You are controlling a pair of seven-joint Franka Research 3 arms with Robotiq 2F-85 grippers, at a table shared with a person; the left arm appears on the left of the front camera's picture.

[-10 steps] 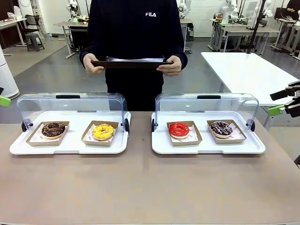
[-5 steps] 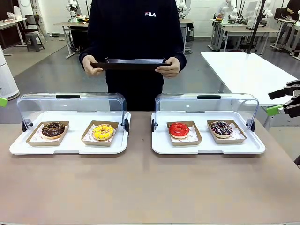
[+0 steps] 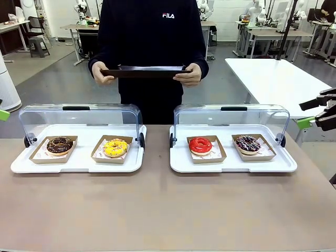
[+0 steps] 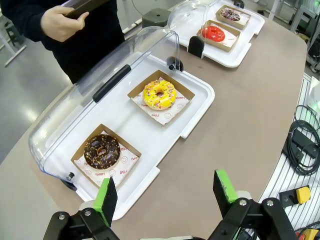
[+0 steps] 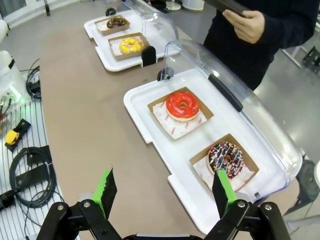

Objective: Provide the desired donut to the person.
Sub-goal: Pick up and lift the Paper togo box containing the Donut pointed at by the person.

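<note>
Person [image 3: 152, 37] holds a dark tray [image 3: 146, 72] beyond four boxed donuts [image 3: 200, 145] on the table [image 3: 157, 210]; left gripper [image 4: 165, 190] and right gripper [image 5: 164, 191] both spread wide, empty.

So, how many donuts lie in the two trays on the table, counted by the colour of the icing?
chocolate donut with yellowish sprinkles: 1
yellow donut: 1
red donut: 1
chocolate donut with pink and white sprinkles: 1
Total: 4 donuts
</note>
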